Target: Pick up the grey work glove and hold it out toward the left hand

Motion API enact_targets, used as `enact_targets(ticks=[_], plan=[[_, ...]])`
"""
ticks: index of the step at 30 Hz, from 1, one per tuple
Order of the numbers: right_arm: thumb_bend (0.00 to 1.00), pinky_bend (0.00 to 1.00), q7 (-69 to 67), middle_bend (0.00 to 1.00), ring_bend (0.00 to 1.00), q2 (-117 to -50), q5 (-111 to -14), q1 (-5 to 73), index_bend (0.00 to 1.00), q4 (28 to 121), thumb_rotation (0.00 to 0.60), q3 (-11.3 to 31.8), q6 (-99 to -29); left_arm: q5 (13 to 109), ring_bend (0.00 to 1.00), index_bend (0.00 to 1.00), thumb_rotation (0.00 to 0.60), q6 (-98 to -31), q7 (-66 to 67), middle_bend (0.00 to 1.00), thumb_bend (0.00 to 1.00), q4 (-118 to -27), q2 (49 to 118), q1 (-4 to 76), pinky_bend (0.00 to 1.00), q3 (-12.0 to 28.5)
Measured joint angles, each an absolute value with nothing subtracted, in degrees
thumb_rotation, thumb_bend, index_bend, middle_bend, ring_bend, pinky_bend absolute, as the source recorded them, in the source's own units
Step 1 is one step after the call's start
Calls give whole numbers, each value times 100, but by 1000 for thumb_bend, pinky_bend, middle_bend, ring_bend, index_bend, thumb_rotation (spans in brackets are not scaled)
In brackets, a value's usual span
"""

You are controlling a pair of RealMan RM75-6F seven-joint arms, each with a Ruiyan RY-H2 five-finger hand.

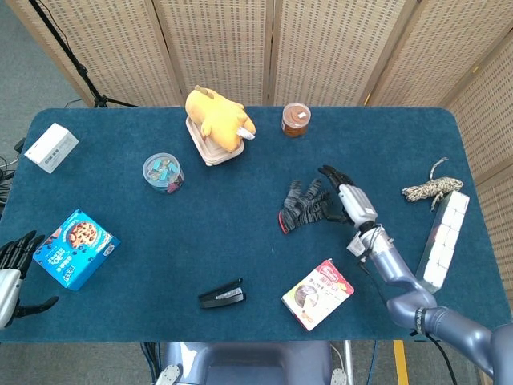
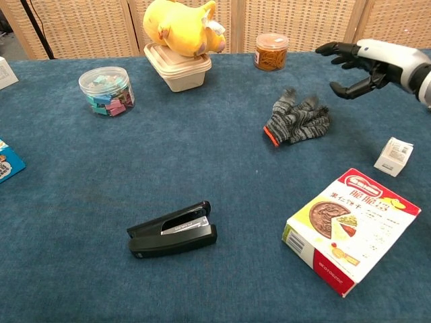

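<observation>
The grey knitted work glove with an orange cuff edge point(image 2: 297, 122) lies flat on the blue-carpeted table point(image 1: 240, 249), right of centre, its fingers pointing toward the far edge in the chest view. The right hand point(image 2: 358, 62) hovers just beside it on the right-edge side, empty, fingers spread and slightly curled; nothing is held. The left hand point(image 1: 18, 269) rests at the left edge near the front corner, beside the blue biscuit box point(image 1: 76, 248), fingers apart and empty.

The step in hand appears to be the pick-up. Recommended procedure: bring the right hand over the glove's palm section, not the loose finger ends, and close thumb against fingers across the bunched knit so the fabric is gathered. Limp cloth is likely to droop or slip from a shallow pinch. Lift clear of the table before carrying leftward. Keep the path above the black stapler point(image 2: 174, 231) and the red-and-white food carton point(image 2: 353, 229) near the front edge.
</observation>
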State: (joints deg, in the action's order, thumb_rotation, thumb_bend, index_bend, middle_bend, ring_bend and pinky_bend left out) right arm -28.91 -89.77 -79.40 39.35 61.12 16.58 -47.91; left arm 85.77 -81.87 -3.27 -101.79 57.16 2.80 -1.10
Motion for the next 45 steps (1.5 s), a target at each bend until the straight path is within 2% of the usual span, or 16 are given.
enact_targets(ticks=[4, 7, 9, 17, 21, 31, 39, 43, 45], plan=[[581, 0, -1983, 0, 0, -8559, -7852, 4007, 0, 6160, 600, 1672, -4816, 8578, 0, 0, 600, -8175, -298, 0, 86, -10197, 5717, 287, 0, -114], [341, 0, -1589, 0, 0, -8147, -7810, 4046, 0, 6453, 600, 1642, -4759, 8576, 0, 0, 600, -8175, -286, 0, 87, -10209, 5715, 294, 0, -109], [220, 0, -1398, 0, 0, -7920, -7819, 4074, 0, 6720, 600, 1587, -4690, 8587, 0, 0, 600, -8162, -275, 0, 86, -10210, 5714, 301, 0, -115], [12, 0, -777, 0, 0, -7542, -8022, 4451, 0, 7708, 600, 1214, -3997, 8605, 0, 0, 600, -8120, -269, 0, 86, -10212, 5705, 324, 0, -133], [0, 0, -433, 0, 0, -7785, -8058, 4658, 0, 7680, 600, 1150, -3962, 8606, 0, 0, 600, -8092, -320, 0, 86, -10199, 5695, 334, 0, -141], [0, 0, 163, 0, 0, -8775, -7744, 5083, 0, 6779, 600, 1120, -3853, 8538, 0, 0, 600, -8110, -410, 0, 86, -10133, 5676, 335, 0, -100], [0, 0, 433, 0, 0, -9115, -7428, 5256, 9, 6107, 600, 1007, -3547, 8536, 0, 0, 600, -8038, -471, 0, 87, -10098, 5658, 360, 0, -120], [1, 0, 348, 0, 0, -9116, -7343, 5240, 97, 6069, 600, 1000, -3549, 8519, 0, 0, 600, -7998, -414, 0, 87, -10096, 5682, 379, 0, -121], [34, 5, 251, 8, 0, -9115, -7311, 5229, 146, 6053, 600, 1012, -3549, 8517, 0, 0, 600, -7984, -355, 0, 87, -10104, 5702, 387, 0, -125]])
